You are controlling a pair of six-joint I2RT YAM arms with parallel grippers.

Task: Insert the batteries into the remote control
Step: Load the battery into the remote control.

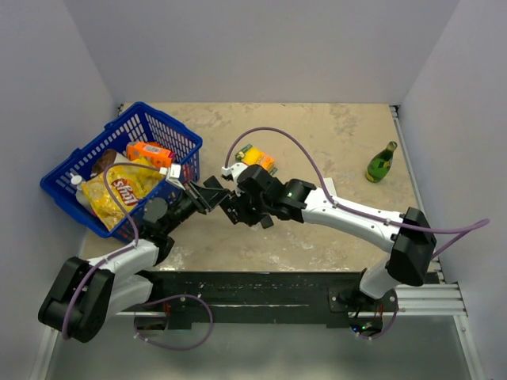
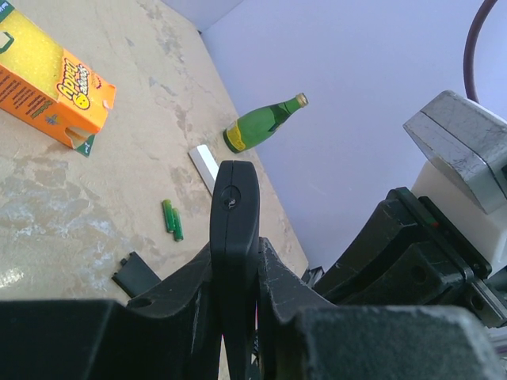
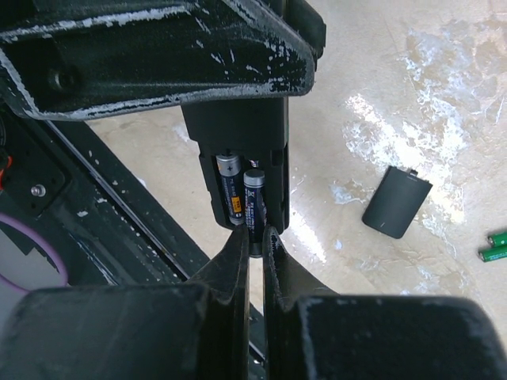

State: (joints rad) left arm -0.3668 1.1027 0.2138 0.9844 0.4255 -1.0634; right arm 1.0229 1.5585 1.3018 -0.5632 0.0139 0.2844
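Right gripper (image 3: pixel 255 237), fingers drawn nearly together, sets its tips against one dark cell (image 3: pixel 255 202) in the remote control (image 3: pixel 238 134). Left gripper (image 2: pixel 236 257) clamps it mid-table, bay exposed for access. Green batteries (image 3: pixel 495 245) and cover (image 3: pixel 398 202) lie loose to the right.

Soft, even light from above fills the top view: the tan table (image 1: pixel 333 134) is bright, and the arms throw only faint, short shadows. In the right wrist view white glare blotches the tabletop at far right (washing out its texture), while the right gripper (image 3: pixel 255 236) is dark and blurred. The left gripper (image 2: pixel 236 249) is likewise soft, the green bottle (image 2: pixel 261 127) sharp.
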